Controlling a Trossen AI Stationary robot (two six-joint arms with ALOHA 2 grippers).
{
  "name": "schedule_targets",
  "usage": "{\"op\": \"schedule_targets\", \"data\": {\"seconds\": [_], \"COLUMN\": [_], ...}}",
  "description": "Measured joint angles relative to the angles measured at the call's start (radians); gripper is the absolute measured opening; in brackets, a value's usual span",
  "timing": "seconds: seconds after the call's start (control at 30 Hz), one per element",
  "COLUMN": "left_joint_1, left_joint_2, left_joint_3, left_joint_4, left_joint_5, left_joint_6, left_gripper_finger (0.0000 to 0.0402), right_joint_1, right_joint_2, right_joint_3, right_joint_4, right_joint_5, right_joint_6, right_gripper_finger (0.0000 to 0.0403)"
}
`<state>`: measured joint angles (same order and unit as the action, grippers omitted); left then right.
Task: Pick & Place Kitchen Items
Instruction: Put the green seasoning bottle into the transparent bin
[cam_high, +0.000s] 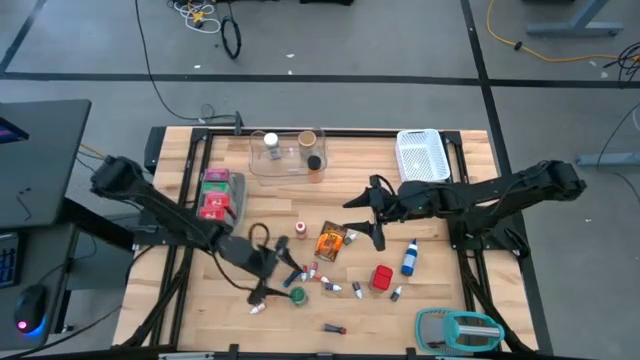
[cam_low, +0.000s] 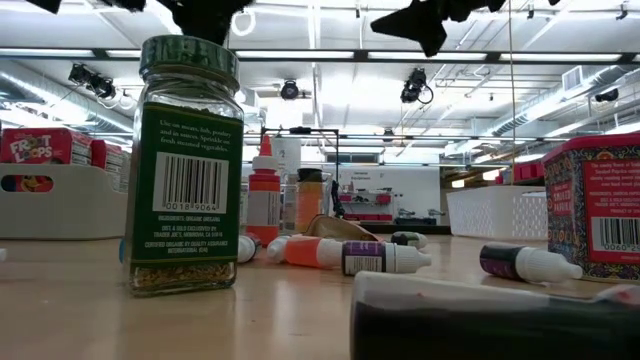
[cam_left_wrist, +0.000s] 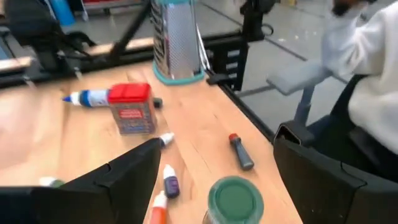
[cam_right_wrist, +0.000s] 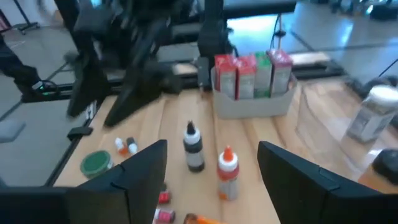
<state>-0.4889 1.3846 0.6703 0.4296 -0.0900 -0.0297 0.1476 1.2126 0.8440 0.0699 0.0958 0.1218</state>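
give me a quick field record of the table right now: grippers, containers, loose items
left gripper: open, above the green-lidded jar
right gripper: open, mid-table, holding nothing
grey bin: red and green boxes inside
clear tray: white-lidded jar, other jars
white mesh basket: back right
loose items: orange packet, red box, blue bottle, small vials
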Motion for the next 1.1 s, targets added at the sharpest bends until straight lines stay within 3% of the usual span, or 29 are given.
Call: {"op": "schedule_targets", "data": {"seconds": [0.4,0.97,1.1], "left_joint_1": [-0.02,-0.022,-0.022], "left_joint_2": [0.224,0.223,0.223], "left_joint_3": [0.089,0.077,0.077], "left_joint_4": [-0.002,-0.113,-0.086], "left_joint_5": [0.042,0.013,0.035], "left_joint_6": [-0.13,-0.166,-0.12], "left_gripper_finger": [0.032,0.0319,0.0297], "right_joint_1": [0.001,0.0,0.0], "right_joint_2": [-0.007,-0.007,-0.007], "right_joint_3": [0.002,0.002,0.002], "right_joint_4": [0.02,0.02,0.02], "right_joint_5": [-0.011,-0.007,-0.007], "right_joint_6": [0.001,0.0,0.0], "right_gripper_finger": [0.0261,0.0261,0.0261]}}
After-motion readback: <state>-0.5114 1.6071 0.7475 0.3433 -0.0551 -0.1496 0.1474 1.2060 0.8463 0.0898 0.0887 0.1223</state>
